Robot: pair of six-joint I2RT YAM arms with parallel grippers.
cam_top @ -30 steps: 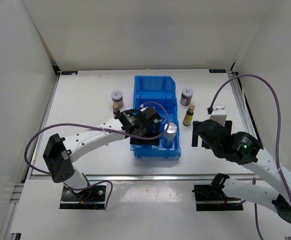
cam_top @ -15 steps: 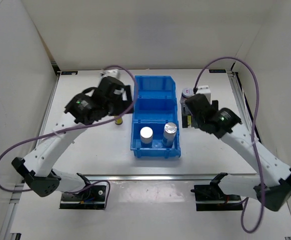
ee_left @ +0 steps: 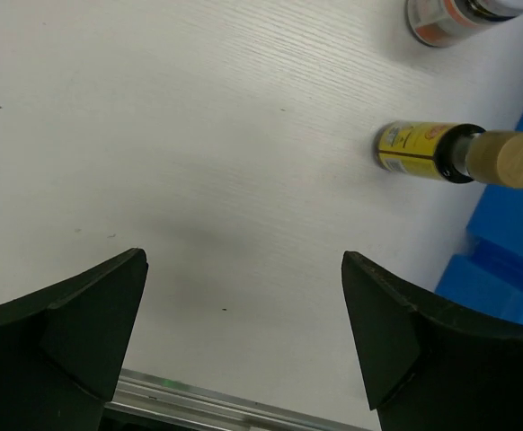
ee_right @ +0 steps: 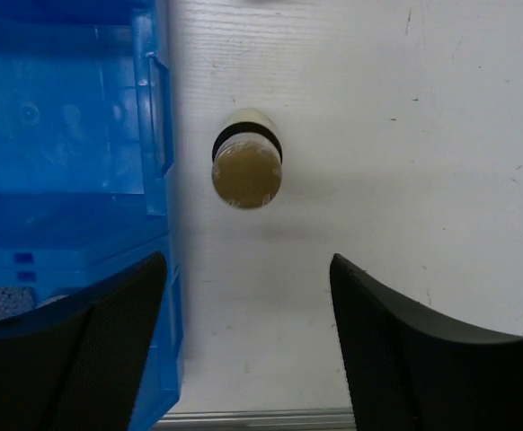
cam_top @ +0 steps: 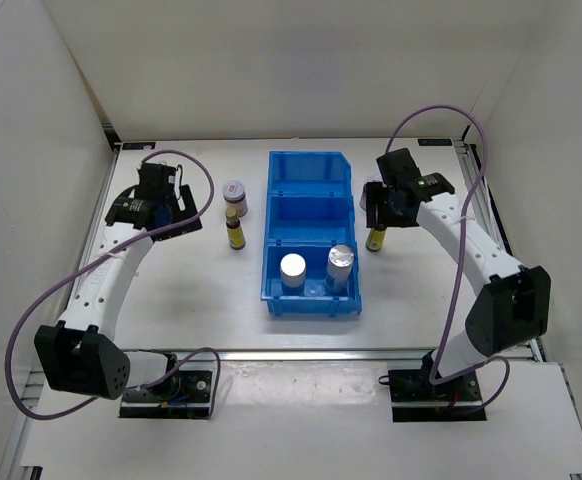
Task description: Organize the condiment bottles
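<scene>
**Top view.** A second ago the left tool hung over the near compartment of the blue bin, where only one cylinder showed. Now two silver-topped cylinders stand side by side there. That pair looks sorted, and the middle and far compartments are bare.

The left arm has swung out to 9 o'clock of the bin, its forearm stretched along the tabletop. The left amber bottle stands upright between that tool and the bin, and the left jar is just beyond it at 12 o'clock.

The right arm has reached from the near edge out to 3 o'clock of the bin. It is bent over the right amber bottle. The right jar is mostly hidden under the wrist.

**Left wrist view.** The left tool is spread fully, with bare tabletop between its fingers. The bottle sits at 2 o'clock, well apart from it.

**Right wrist view.** The right tool points down at a slant with its jaws apart and grips nothing. The bottle's tan cap lies at 12 o'clock, just ahead of the fingers and close beside the bin wall. This bottle is probably the next to be picked up.
</scene>
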